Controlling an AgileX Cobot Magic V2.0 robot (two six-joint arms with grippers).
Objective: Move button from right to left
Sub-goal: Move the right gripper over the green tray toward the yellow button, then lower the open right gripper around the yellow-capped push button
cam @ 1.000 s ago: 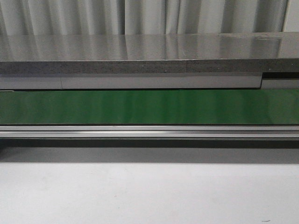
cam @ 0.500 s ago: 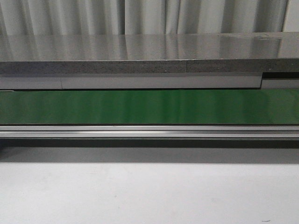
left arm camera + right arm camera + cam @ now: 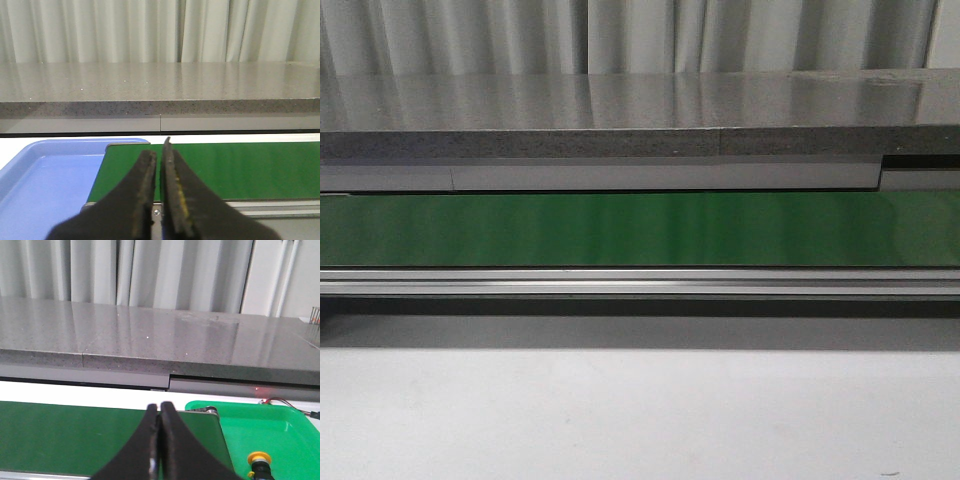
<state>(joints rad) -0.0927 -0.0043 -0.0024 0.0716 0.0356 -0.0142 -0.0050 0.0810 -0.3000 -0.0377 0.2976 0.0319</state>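
Observation:
The button (image 3: 260, 462), a yellow cap on a black body, stands in the green tray (image 3: 280, 430) in the right wrist view, off to the side of my right gripper (image 3: 158, 407). That gripper is shut with nothing between its black fingers and hangs above the green belt (image 3: 75, 435). My left gripper (image 3: 159, 150) is shut and empty too, over the other end of the belt (image 3: 240, 167), beside a blue tray (image 3: 45, 185). Neither gripper nor the button shows in the front view.
The green conveyor belt (image 3: 640, 228) runs across the front view behind a metal rail (image 3: 640, 282), with a grey stone counter (image 3: 640, 110) and curtains beyond. White table surface (image 3: 640, 410) lies in front. A cable (image 3: 285, 401) lies behind the green tray.

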